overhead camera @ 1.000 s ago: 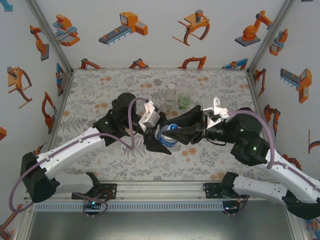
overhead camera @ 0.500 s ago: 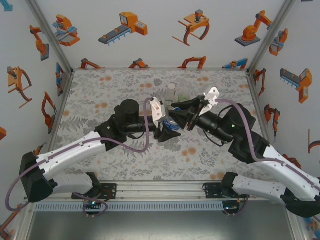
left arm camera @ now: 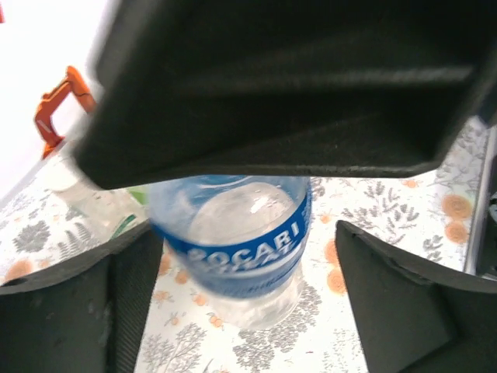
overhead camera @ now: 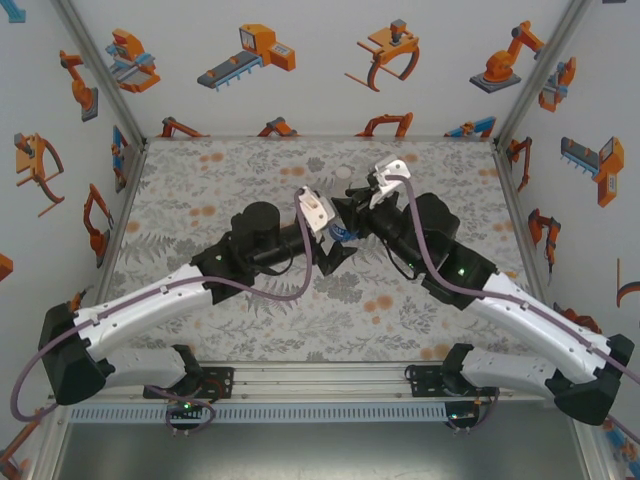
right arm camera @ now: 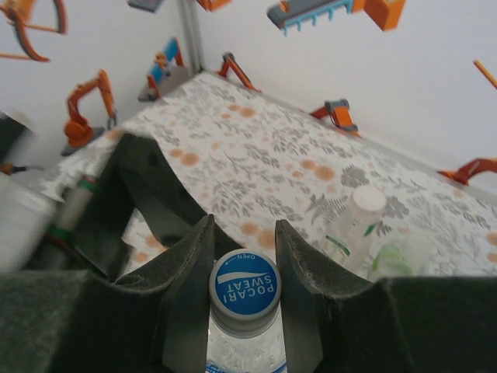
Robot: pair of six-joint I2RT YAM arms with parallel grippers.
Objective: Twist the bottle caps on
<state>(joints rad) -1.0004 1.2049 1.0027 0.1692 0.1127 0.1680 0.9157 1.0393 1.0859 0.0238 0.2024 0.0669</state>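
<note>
I see right gripper (right arm camera: pixel 244 241) pinching cap (right arm camera: pixel 245 284) atop blue-label bottle (left arm camera: pixel 233 264), mid-table. Left gripper (left arm camera: pixel 247 245) spread, fingers flanking bottle body at 3 and 9 o'clock, clear of it. White-green bottle (right arm camera: pixel 353 225) at 2 o'clock of cap, apart.

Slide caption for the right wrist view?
Right gripper clamps the blue-topped cap on the Pocari Sweat bottle; a white-capped bottle stands behind.

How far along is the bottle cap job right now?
Done: the clear white-and-green-label bottle wears its white cap. In hand: the right gripper pinches the round blue-topped cap on the clear blue-label bottle; the left gripper stands open around it. Left: the green-tinted bottle, unclear.
</note>
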